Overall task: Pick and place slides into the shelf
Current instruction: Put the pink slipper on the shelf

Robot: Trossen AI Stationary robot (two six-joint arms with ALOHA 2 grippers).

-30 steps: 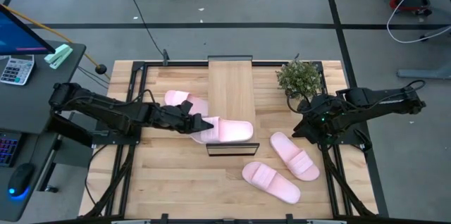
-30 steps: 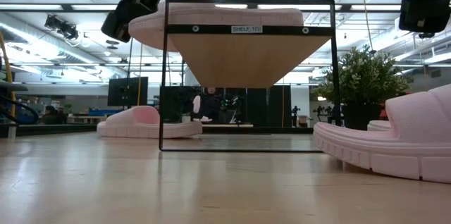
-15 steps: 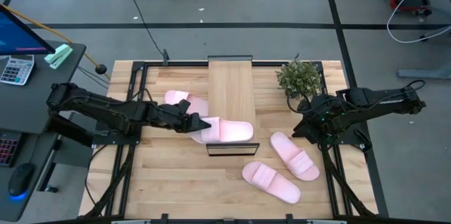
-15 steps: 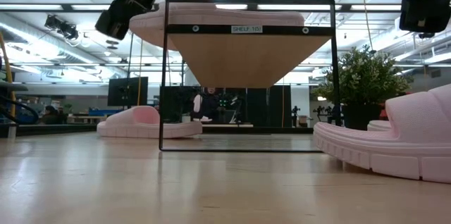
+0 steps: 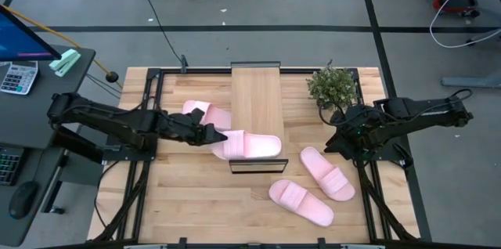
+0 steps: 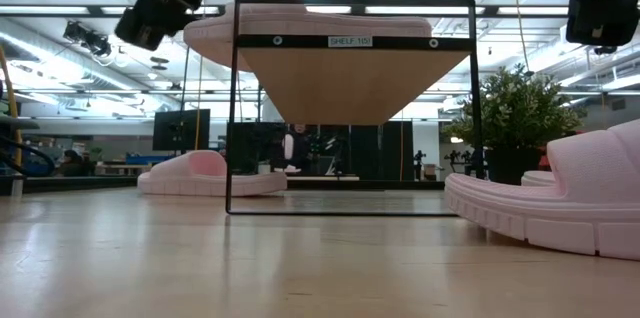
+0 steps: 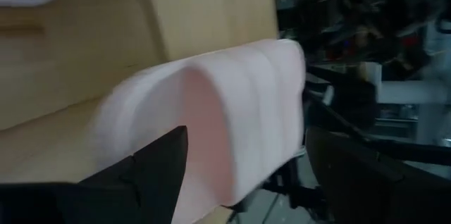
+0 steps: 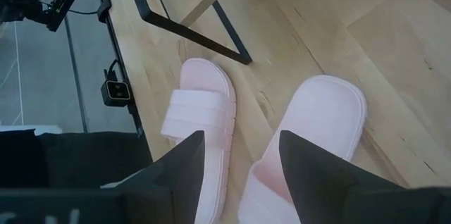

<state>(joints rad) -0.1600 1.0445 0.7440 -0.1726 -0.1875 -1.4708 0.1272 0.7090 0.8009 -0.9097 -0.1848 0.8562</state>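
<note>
High view: one slide point(image 5: 249, 145) parked across the near end of the shelf point(image 5: 255, 100), left gripper point(image 5: 213, 135) spread wide just beside its toe, nothing in it, so looks like the release step. Right gripper point(image 5: 338, 146) also spread and empty, hovering near the plant point(image 5: 332, 86). Next up, probably: pulling clear, then grabbing another slide point(image 5: 207, 113) off the tabletop point(image 5: 196, 194).

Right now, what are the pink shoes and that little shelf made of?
The pink shoes look like soft matte foam: thick, rounded, one molded piece. The shelf looks like smooth pale wood with faint grain, on a thin black frame, probably metal.
</note>
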